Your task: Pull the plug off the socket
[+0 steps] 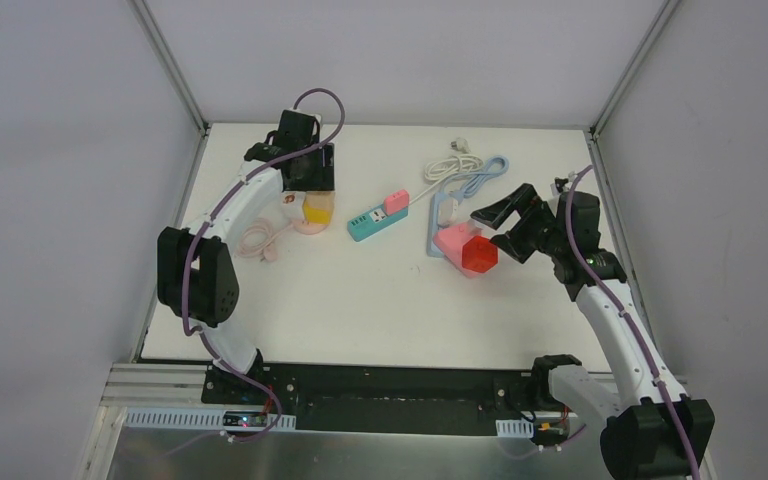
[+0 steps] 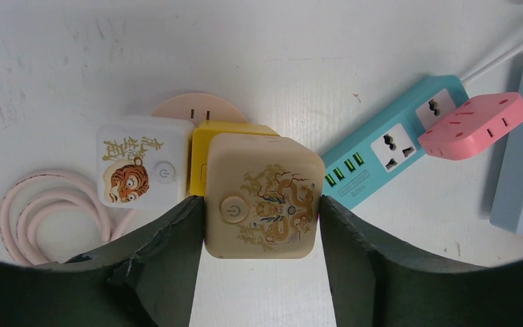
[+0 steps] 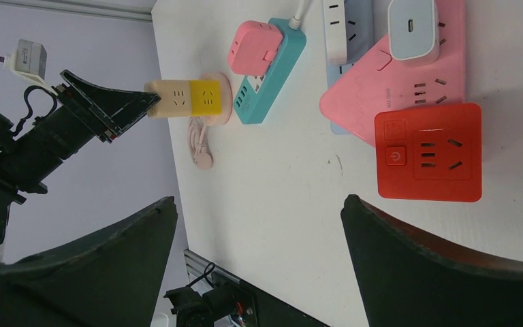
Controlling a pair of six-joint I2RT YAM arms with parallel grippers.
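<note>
White, scuffed worktop [image 1: 390, 300] boxed in by grey walls [image 1: 60, 150]. The plug [image 2: 264, 196], a beige cube with a gold dragon and 1 power button, stands on a yellow cube [image 2: 208, 146] at the rear left, pinched by the left claw [image 2: 260, 208]. The right claw [image 3: 257, 199] is spread.

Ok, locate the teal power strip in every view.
Top external: teal power strip lies angled at table centre.
Left wrist: upper right.
Right wrist: top centre.
Shared landmark: the pink adapter plugged into one end.
</note>
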